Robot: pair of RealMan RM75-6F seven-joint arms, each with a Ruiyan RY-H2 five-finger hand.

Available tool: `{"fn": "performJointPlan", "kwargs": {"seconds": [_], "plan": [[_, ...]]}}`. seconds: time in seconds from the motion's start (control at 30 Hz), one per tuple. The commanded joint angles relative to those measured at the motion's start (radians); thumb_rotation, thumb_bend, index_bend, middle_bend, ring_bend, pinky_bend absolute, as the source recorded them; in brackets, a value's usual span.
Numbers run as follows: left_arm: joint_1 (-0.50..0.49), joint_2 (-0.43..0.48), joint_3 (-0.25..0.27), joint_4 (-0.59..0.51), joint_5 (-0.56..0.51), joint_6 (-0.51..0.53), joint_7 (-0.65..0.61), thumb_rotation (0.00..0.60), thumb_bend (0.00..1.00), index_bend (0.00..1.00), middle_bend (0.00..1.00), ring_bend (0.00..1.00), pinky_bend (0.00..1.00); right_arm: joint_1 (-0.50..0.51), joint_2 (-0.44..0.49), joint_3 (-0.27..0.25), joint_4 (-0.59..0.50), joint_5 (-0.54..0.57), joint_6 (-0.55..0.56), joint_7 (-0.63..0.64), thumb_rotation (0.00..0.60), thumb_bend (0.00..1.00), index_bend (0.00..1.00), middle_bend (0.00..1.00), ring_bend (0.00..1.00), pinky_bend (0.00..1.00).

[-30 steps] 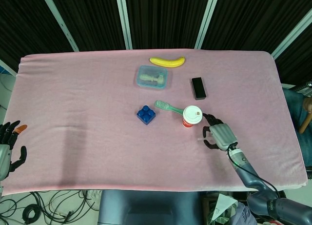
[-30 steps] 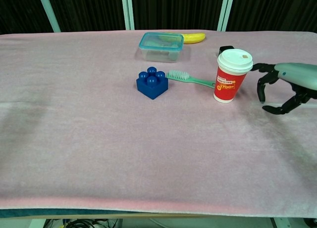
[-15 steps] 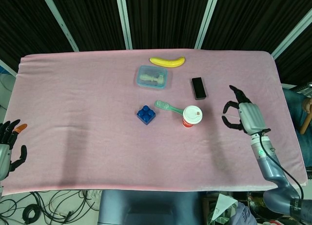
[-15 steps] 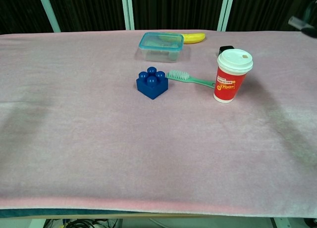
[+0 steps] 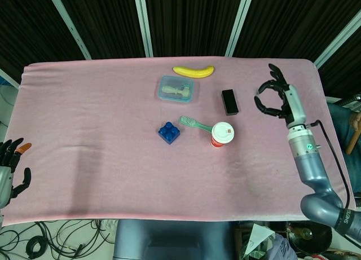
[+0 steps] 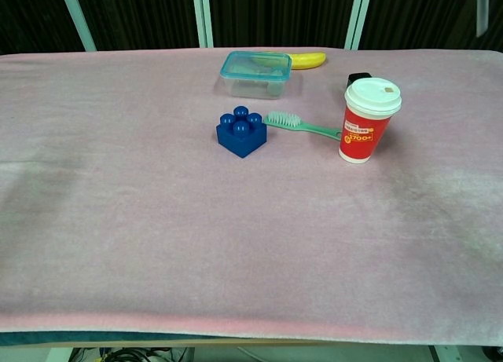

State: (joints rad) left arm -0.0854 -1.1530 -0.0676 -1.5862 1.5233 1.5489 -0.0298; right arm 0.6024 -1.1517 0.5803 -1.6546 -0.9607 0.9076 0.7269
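Right hand hangs over the far right part of the table with its fingers spread and curved, holding a thin clear stick; a second ago it was low beside the paper cup, and it has since risen and drawn back toward the far right corner, leaving the cup standing free. I judge that the stick has been picked up from beside the cup and the arm is lifting it. Left hand sits off the near left corner, fingers apart and empty, where it was before.

Going from near to far: the cup stands upright just right of the table's middle, its lid on. A green toothbrush lies just beyond it, handle end touching or almost touching the cup. A blue block sits by the brush head. Further off are a black box, a clear lidded tub and a banana near the far edge.

Neither hand shows in the chest view. The tub's contents are hard to make out.
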Motion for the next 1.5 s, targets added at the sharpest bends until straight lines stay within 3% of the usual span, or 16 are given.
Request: {"fn": "performJointPlan", "kwargs": {"seconds": [0.03,0.57,1.07,1.5], "plan": [[0.000,0.000,0.001,0.000,0.000,-0.002,0.003,0.600,0.58,0.19,0.08,0.02,0.00,0.031,-0.039,0.039,0.013,0.043,-0.021,0.048,0.600,0.36,0.65,0.00,0.02,0.18],[0.002,-0.001,0.000,-0.001,-0.001,0.004,0.002,0.600,0.58,0.19,0.08,0.02,0.00,0.042,-0.191,0.038,0.066,0.070,0.045,0.101,0.600,0.36,0.65,0.00,0.02,0.18],[0.003,-0.001,-0.001,-0.002,-0.003,0.005,0.000,0.600,0.58,0.19,0.08,0.02,0.00,0.005,-0.272,0.017,0.119,-0.008,0.067,0.198,0.600,0.36,0.65,0.00,0.02,0.18],[0.002,0.000,-0.001,-0.002,-0.005,0.001,0.002,0.600,0.58,0.19,0.08,0.02,0.00,0.005,-0.324,-0.010,0.186,-0.064,0.070,0.209,0.600,0.36,0.65,0.00,0.02,0.18]]}}
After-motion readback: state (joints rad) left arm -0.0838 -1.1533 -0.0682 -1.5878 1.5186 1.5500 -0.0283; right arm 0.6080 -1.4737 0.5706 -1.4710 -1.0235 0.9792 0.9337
